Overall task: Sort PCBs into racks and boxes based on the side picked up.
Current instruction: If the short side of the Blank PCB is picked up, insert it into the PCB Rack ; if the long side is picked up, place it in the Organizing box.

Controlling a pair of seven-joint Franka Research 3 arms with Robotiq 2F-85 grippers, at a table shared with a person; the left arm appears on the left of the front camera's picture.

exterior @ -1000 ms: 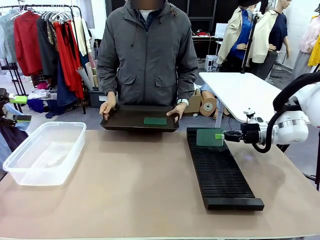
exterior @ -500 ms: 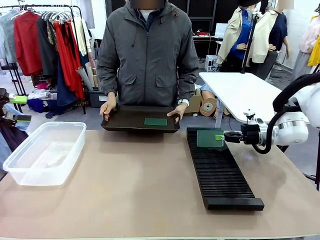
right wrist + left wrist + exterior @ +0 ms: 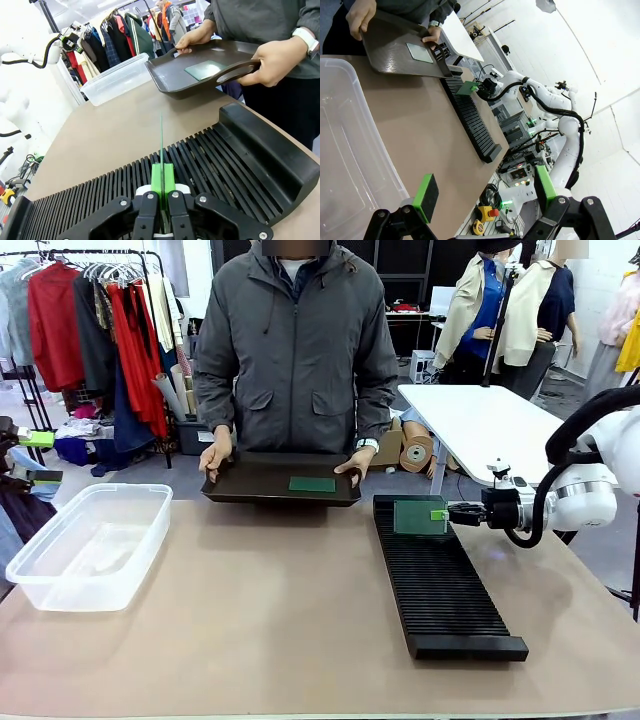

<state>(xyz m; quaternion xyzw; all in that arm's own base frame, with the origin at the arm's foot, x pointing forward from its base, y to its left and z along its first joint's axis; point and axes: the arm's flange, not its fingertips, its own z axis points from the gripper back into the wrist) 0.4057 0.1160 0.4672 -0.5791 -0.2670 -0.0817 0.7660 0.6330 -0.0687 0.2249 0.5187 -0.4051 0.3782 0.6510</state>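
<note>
From the right wrist we see the PCB (image 3: 161, 139) edge-on, lower centre, clamped in the right gripper (image 3: 161, 176) at the rack (image 3: 240, 152) — the front view shows its face — while the left gripper (image 3: 485, 192) gapes empty.

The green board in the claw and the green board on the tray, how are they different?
The held board stands upright on its edge over the rack; the tray board lies flat. The held board is pinched by the right claw; the tray board lies loose on the tray, with nothing gripping it. Both are thin green rectangles.
</note>
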